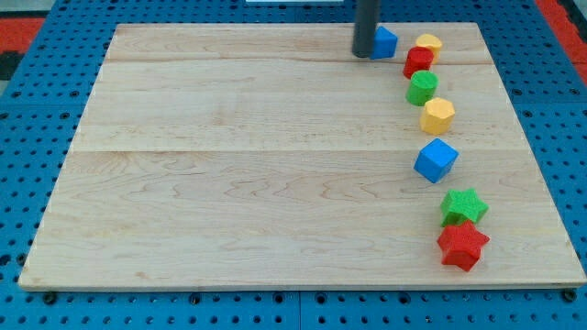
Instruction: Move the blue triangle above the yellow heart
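Note:
The blue triangle (385,42) lies near the view's top edge of the wooden board, right of centre. My tip (364,55) stands just left of it, touching or nearly touching its left side. The yellow heart (428,43) lies a little to the right of the blue triangle, at about the same height in the view, with a small gap between them.
Down the view's right side run a red block (418,61), a green block (422,88), a yellow hexagon (437,115), a blue cube (436,160), a green star (462,206) and a red star (461,245). The board's (229,165) edge meets blue pegboard.

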Robot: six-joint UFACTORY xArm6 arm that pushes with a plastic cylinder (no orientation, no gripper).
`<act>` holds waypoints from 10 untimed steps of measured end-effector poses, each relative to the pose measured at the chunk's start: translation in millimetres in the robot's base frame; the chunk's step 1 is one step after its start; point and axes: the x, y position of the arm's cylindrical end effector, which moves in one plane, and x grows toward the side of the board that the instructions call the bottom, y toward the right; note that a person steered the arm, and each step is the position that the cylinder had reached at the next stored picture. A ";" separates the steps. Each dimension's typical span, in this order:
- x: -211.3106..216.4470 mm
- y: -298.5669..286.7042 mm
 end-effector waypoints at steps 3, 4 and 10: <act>-39.1 -16.6; -67.5 -24.9; -67.1 41.4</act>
